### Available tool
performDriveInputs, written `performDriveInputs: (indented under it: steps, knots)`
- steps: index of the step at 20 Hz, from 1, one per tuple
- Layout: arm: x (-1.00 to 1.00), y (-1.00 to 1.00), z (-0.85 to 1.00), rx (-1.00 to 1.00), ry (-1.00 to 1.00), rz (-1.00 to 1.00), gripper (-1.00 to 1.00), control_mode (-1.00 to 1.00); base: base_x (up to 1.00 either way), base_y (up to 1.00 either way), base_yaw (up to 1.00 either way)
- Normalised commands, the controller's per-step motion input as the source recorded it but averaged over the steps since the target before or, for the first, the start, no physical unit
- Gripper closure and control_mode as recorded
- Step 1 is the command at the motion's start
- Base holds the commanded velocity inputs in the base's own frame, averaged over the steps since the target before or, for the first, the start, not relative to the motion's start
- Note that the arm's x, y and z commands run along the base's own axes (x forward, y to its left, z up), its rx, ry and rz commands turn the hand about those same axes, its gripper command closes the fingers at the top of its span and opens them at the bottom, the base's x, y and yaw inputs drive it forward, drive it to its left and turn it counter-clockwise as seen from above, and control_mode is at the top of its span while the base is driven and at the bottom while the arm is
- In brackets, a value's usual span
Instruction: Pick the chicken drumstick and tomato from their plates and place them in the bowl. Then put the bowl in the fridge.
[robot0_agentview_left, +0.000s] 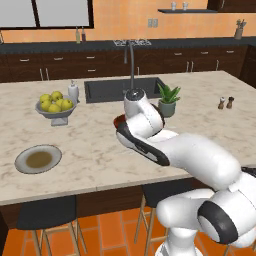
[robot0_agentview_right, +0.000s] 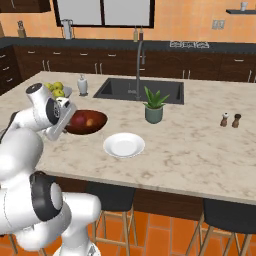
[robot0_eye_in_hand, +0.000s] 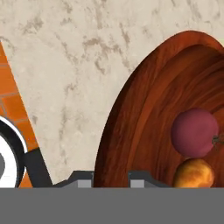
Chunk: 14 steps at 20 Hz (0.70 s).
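Fingertips (robot0_eye_in_hand: 85, 178) are straddling the bowl (robot0_eye_in_hand: 144, 113) rim, hand (robot0_eye_in_hand: 111, 179) seemingly grasping it.
Tomato (robot0_eye_in_hand: 194, 132) and chicken drumstick (robot0_eye_in_hand: 194, 173) are sitting near the middle of the bowl; lifting by one edge is risking a tilt, spilling both onto the worktop (robot0_eye_in_hand: 65, 65).

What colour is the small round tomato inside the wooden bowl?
Dark purplish red tomato; clearest in the hand view.
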Motion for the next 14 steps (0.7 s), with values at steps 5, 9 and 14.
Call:
performDriveInputs:
  steps: [5,9,14]
  knots:
    - [-0.38,-0.77,0.37,0.01,-0.08,0.32,1.0,-1.0,0.0,0.0,0.0]
    - [-0.29,-0.52,0.52,0.0,-0.03,0.2,1.0,-1.0,0.0,0.0,0.0]
    - [-0.12,-0.27,0.5,0.0,0.0,0.05,1.0,-1.0,0.0,0.0,0.0]
